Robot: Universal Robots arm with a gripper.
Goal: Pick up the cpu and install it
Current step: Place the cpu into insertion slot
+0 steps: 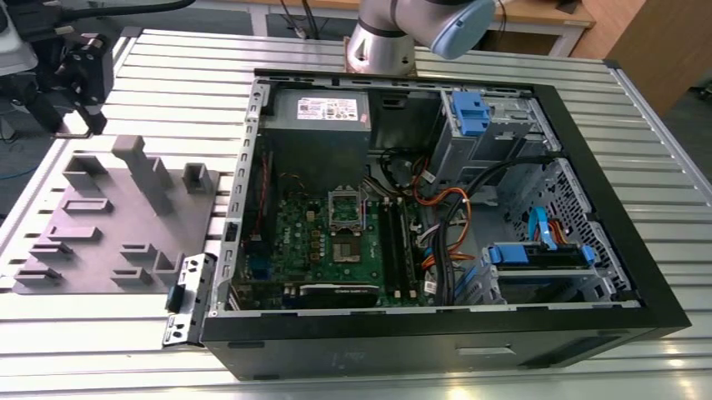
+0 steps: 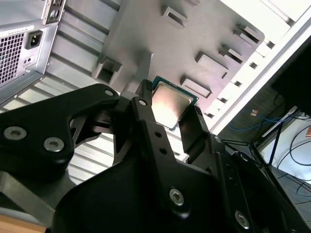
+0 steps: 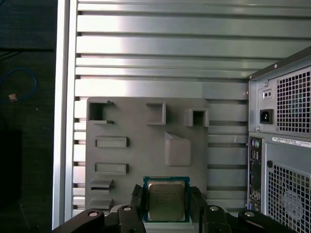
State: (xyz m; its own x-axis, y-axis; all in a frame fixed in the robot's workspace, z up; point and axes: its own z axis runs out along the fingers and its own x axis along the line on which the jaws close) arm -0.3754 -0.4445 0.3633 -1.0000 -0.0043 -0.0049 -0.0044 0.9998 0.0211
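The cpu is a small square chip with a silvery top and green rim. It sits clamped between the two black fingers of my gripper, which is shut on it. In the second wrist view the cpu is held well above the grey moulded tray. In the exterior view my gripper hangs at the upper left, above and behind the tray. The motherboard socket lies open inside the computer case, with its shiny frame raised.
The open case holds a grey power supply, memory slots, bundled cables and blue drive brackets. The case's rear panel stands beside the tray. Everything rests on a ribbed aluminium table. The arm's base rises behind the case.
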